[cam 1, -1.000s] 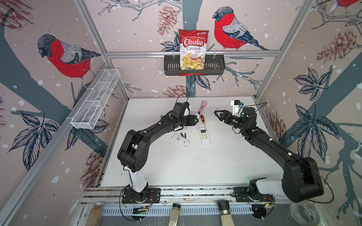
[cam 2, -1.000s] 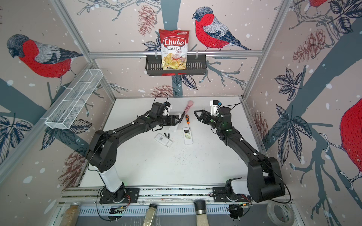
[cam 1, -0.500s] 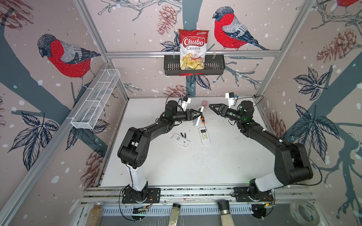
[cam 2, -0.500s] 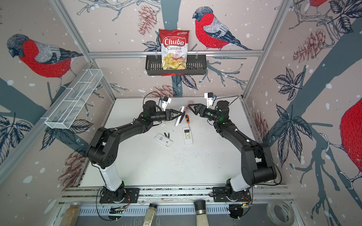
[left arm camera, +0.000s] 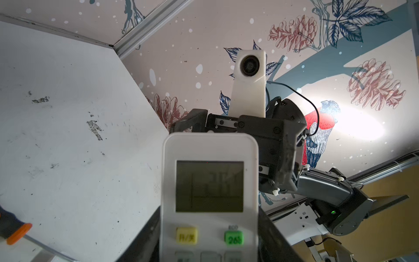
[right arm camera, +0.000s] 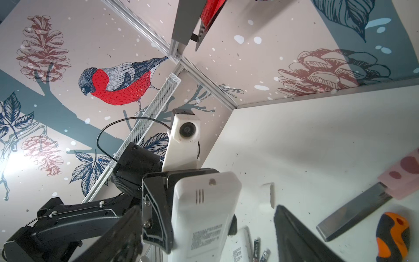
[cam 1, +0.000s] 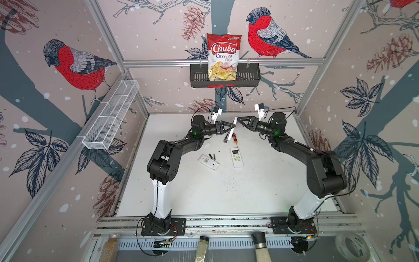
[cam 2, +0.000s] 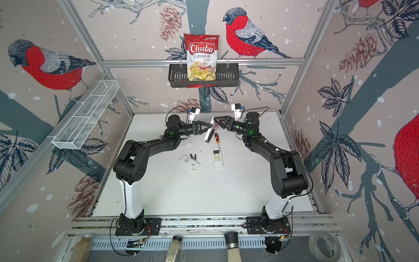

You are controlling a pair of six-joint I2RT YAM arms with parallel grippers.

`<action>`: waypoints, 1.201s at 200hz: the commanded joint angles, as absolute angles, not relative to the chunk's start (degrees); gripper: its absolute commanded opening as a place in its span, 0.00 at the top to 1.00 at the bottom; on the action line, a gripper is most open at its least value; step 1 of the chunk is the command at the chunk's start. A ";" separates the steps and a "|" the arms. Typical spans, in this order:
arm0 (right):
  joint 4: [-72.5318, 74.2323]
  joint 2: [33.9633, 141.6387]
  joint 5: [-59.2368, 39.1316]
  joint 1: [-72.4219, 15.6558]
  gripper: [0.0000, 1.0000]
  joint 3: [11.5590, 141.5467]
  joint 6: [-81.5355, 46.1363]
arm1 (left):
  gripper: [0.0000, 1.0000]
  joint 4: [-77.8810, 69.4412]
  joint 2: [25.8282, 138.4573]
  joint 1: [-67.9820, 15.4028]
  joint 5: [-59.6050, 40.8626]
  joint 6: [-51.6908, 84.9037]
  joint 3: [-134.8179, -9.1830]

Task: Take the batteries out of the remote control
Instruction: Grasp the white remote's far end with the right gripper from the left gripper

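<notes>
A white remote (cam 1: pixel 207 161) is seen lying back up near the middle of the bench (cam 1: pixel 226 199). Two batteries (cam 1: pixel 212 156), small dark cylinders, are laid on the bench just beside its far side, outside any remote; they also show in the right wrist view (right arm camera: pixel 260 249).

Nearer the back edge, the left gripper (cam 1: pixel 229 129) is raised above the bench and is clamped on a lifted remote (cam 1: pixel 230 132), which is tilted with one end up. In the left wrist view its screen and coloured buttons (left arm camera: pixel 209 192) are turned to that camera; in the right wrist view its plain back (right arm camera: pixel 204 215) is shown.

Under it, an orange-and-black screwdriver (cam 1: pixel 234 137) is laid on the bench, and a knife (right arm camera: pixel 353 211) with a pink handle is seen beside it in the right wrist view. A face-up remote (cam 1: pixel 236 157) lies in front of the screwdriver, well apart from the batteries.

The right gripper (cam 1: pixel 239 122) is held at the upper end of the lifted remote with its jaws spread wide and nothing gripped. Contact with the remote cannot be told.
</notes>
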State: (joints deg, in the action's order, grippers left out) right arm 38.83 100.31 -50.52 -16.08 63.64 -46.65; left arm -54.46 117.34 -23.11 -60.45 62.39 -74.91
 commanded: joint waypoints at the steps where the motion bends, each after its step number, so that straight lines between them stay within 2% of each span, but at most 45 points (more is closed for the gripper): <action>1: 42.99 102.93 -52.49 -16.11 0.08 66.16 -48.31 | 0.48 -60.56 118.53 -22.43 -62.31 65.04 -76.65; 97: 50.14 112.72 -58.09 -17.43 0.14 75.11 -54.29 | 0.49 -60.92 122.89 -21.72 -63.15 67.05 -81.78; 144: 53.71 115.09 -58.70 -17.78 0.22 76.16 -57.51 | 0.49 -64.60 123.91 -21.18 -63.53 70.27 -81.95; 207: 54.71 116.26 -58.76 -18.85 0.24 76.48 -58.26 | 0.49 -67.14 124.85 -21.18 -63.46 72.23 -82.07; 240: 55.75 117.39 -58.86 -19.22 0.32 76.90 -59.56 | 0.49 -67.28 124.83 -21.23 -63.54 72.20 -81.67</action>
